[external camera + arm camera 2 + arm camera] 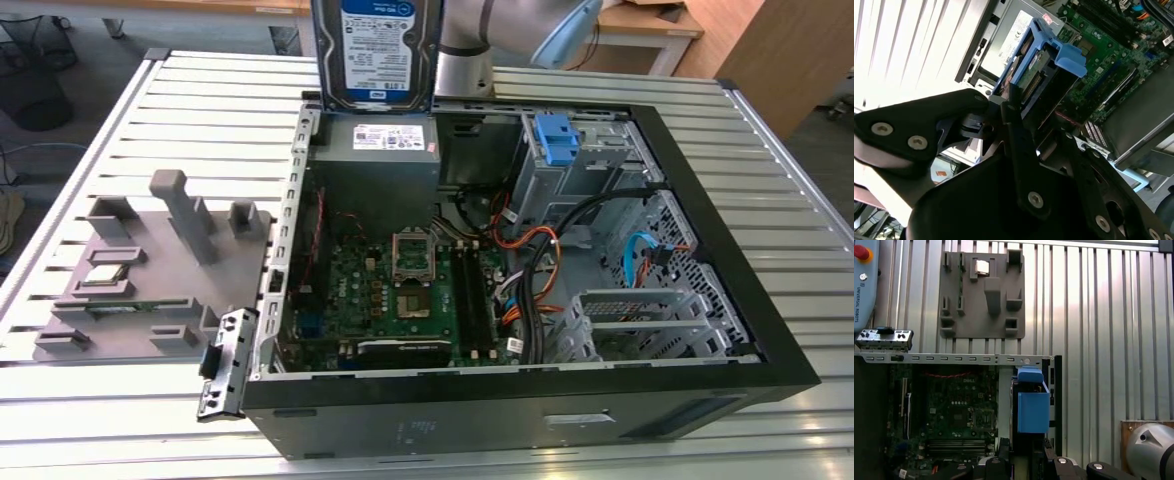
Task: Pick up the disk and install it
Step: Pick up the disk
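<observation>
Pincer point(1004, 102), black and two-fingered, is clenched on one end of the disk point(1026, 60), a flat silver metal hard drive framed by a blue plastic carrier bracket. The second wrist view shows that grasp up close, with the drive's edge running away from the fingers point(1021, 145).

The exterior view gives what the wrist views do not: the disk point(387, 50) stands upright in the air, its white label with a blue band facing the camera. It hangs above the far wall of the open black computer case point(747, 300), over the grey power supply box with a white sticker point(380, 170). The silver arm point(467, 60) rises just behind it. Inside the case lie the green motherboard point(400, 290) and, in the far drive bay, a blue plastic caddy point(554, 140).

The first wrist view looks down the disk point(1033, 412), so the blue bracket appears end-on against the case wall. The case sits on the slatted metal tabletop point(200, 110); a grey moulded fixture plate point(147, 290) lies beside it, toward the tabletop's edge at the exterior view's left.
</observation>
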`<state>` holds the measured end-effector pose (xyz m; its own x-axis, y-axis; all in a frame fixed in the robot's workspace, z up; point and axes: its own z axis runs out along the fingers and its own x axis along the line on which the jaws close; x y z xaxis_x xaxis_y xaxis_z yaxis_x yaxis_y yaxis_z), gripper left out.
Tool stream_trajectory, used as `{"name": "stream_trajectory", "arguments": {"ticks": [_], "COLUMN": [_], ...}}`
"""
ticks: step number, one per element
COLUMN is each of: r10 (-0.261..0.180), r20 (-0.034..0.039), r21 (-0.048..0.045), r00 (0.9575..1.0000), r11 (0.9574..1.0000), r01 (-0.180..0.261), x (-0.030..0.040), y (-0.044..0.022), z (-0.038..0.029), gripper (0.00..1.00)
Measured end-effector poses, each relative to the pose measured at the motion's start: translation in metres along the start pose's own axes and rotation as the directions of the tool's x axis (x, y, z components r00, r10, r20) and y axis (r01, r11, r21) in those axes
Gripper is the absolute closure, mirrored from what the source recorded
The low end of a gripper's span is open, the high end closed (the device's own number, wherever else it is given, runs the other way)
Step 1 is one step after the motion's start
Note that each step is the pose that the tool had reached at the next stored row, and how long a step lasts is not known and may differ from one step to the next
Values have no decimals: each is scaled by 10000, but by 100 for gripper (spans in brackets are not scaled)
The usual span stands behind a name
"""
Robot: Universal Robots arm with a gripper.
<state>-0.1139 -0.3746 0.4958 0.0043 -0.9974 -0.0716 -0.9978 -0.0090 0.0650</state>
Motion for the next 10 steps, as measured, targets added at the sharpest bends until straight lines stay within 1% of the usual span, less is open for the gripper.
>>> {"name": "stream_trajectory", "arguments": {"ticks": [10], "r10": [-1], "r20": [0], "r21": [0], "r00": [10000], "r11": [10000], "r01": [1], "x": [1], "y": [-182], "z": [-12], "gripper": [65]}}
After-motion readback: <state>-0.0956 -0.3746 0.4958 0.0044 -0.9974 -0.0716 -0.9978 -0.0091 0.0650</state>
